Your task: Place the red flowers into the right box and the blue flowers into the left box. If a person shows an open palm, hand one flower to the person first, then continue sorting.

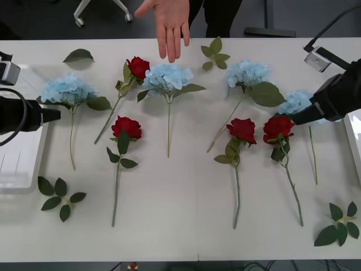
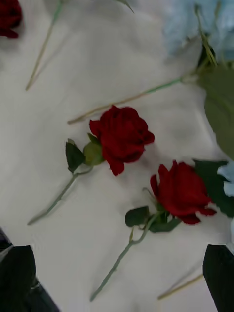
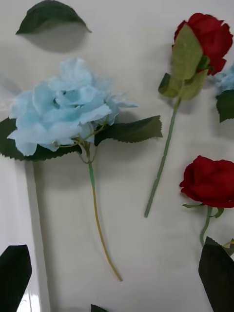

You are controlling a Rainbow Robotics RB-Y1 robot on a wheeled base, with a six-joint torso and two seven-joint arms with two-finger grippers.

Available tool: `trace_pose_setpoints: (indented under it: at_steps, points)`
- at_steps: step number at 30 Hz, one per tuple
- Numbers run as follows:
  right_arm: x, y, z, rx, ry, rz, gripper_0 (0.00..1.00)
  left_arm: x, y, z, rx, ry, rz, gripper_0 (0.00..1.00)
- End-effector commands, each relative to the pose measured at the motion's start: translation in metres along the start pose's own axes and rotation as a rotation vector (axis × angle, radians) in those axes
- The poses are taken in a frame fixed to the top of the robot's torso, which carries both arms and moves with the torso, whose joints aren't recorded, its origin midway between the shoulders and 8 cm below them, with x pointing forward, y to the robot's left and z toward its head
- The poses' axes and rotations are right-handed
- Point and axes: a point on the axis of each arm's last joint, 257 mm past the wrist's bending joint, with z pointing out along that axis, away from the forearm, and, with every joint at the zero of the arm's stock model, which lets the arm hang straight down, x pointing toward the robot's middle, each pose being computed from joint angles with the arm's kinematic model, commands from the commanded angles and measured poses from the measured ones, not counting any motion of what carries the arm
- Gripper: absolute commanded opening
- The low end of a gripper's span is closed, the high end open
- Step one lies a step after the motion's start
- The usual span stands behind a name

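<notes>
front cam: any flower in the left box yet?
No. The left box shows bare ribbed bottom; all red flowers and blue flowers lie on the table.

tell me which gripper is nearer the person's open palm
Neither by much; the left looks slightly nearer. The person's hand is at the table's far edge, left of centre. The left gripper hangs by the leftmost blue flower, the right gripper over the rightmost blue flower.

Front overhead; wrist views close above table (image 1: 180,226).
</notes>
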Motion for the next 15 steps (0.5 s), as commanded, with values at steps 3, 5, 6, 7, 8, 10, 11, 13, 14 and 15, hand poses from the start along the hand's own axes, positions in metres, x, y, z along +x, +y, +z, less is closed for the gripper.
trace_pose_setpoints:
  at_steps: [3, 5, 6, 7, 8, 10, 11, 13, 14, 15]
  points:
    - [0.011, -0.036, -0.015, 0.138, 0.03, 0.18, 1.0, -0.014, -0.01, -0.003, 0.014, -0.035, 0.09, 1.0]
    - [0.018, -0.045, -0.013, 0.162, 0.039, 0.248, 1.0, -0.015, -0.01, -0.003, 0.016, -0.037, 0.092, 1.0]
    - [0.019, -0.046, -0.013, 0.165, 0.039, 0.266, 1.0, -0.015, -0.01, -0.003, 0.016, -0.036, 0.095, 1.0]
    - [0.025, -0.051, -0.01, 0.166, 0.045, 0.325, 1.0, -0.016, -0.011, -0.003, 0.019, -0.039, 0.094, 1.0]
    - [0.029, -0.054, -0.01, 0.168, 0.047, 0.348, 1.0, -0.015, -0.011, -0.003, 0.019, -0.038, 0.094, 1.0]
    - [0.04, -0.066, -0.007, 0.183, 0.051, 0.418, 1.0, -0.015, -0.012, -0.003, 0.024, -0.038, 0.096, 1.0]
    - [0.043, -0.07, -0.006, 0.191, 0.049, 0.436, 1.0, -0.016, -0.012, -0.003, 0.026, -0.039, 0.095, 1.0]
    - [0.049, -0.087, -0.006, 0.232, 0.044, 0.454, 1.0, -0.016, -0.013, -0.004, 0.029, -0.04, 0.094, 1.0]
    - [0.054, -0.095, -0.006, 0.254, 0.047, 0.465, 1.0, -0.016, -0.013, -0.004, 0.03, -0.041, 0.093, 1.0]
    - [0.058, -0.102, -0.007, 0.27, 0.049, 0.475, 1.0, -0.017, -0.013, -0.005, 0.031, -0.043, 0.094, 1.0]
